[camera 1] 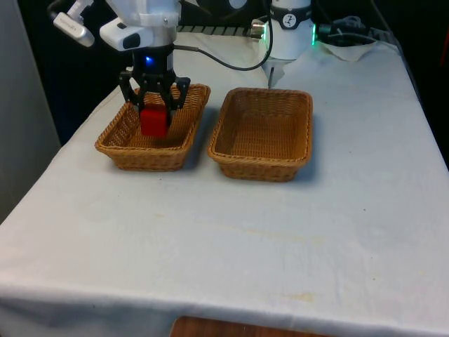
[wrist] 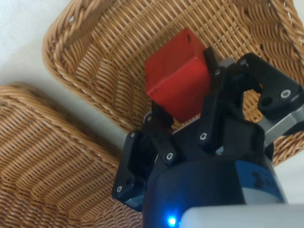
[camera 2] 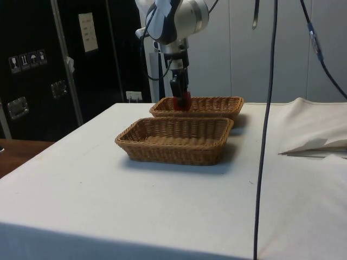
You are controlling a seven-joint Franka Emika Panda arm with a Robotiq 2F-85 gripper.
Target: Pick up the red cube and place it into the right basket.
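Observation:
My gripper (camera 1: 154, 105) is shut on the red cube (camera 1: 154, 121) and holds it just above the floor of the wicker basket on the front view's left (camera 1: 116, 140). In the wrist view the red cube (wrist: 176, 80) sits clamped between my black fingers (wrist: 159, 121), over that basket's woven bottom (wrist: 118, 52). In the side view the cube (camera 2: 182, 101) hangs at the rim of the far basket (camera 2: 217, 105). The second wicker basket (camera 1: 295, 158), on the front view's right, holds nothing and stands close beside the first; it is the nearer basket (camera 2: 173, 143) in the side view.
A black cable (camera 1: 224, 62) runs across the cloth behind the baskets. In the side view another cable (camera 2: 265, 135) hangs down in front of the table, and folded white cloth (camera 2: 320, 135) lies at the right.

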